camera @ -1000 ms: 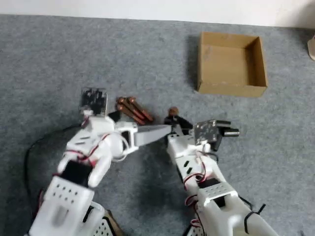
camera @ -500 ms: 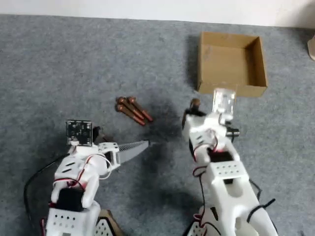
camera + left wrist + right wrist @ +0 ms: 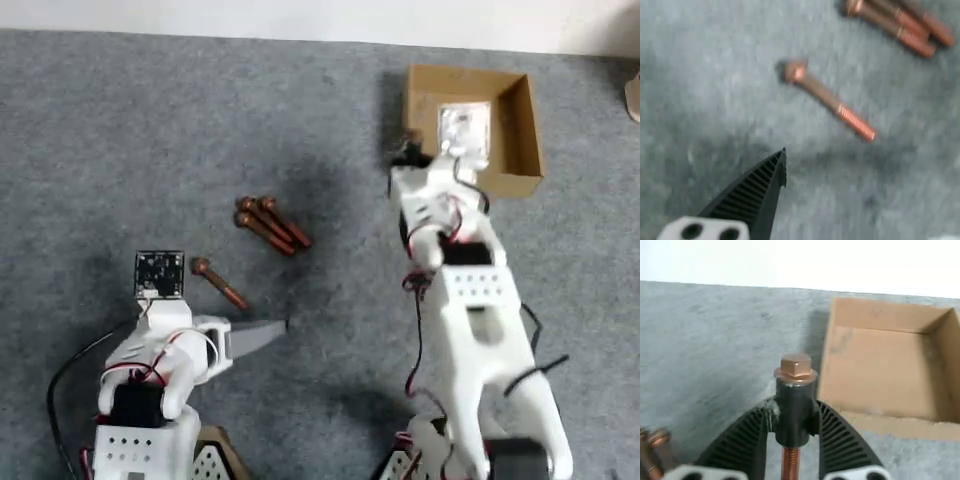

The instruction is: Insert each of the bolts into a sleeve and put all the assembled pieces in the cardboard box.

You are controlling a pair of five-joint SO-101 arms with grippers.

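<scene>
My right gripper (image 3: 794, 411) is shut on a black sleeve (image 3: 792, 415) with a copper bolt (image 3: 796, 367) through it, head upward. In the high view this gripper (image 3: 406, 155) hangs at the near left corner of the cardboard box (image 3: 468, 73), which is open and bare inside (image 3: 890, 370). My left gripper (image 3: 280, 328) sits low at the left; one black finger (image 3: 762, 187) shows with nothing beside it, so it is open. One loose bolt (image 3: 218, 282) (image 3: 830, 100) lies just beyond it. A small bundle of bolts (image 3: 272, 225) (image 3: 900, 22) lies farther off.
Grey carpet (image 3: 120, 130) covers the table. A pale object (image 3: 633, 98) pokes in at the right edge, past the box. A black cable (image 3: 65, 350) loops beside the left arm's base. Open carpet lies between the bolts and the box.
My right arm has carried the sleeved bolt from the middle of the table up to the box's corner. My left arm has drawn back toward its base, uncovering the single loose bolt.
</scene>
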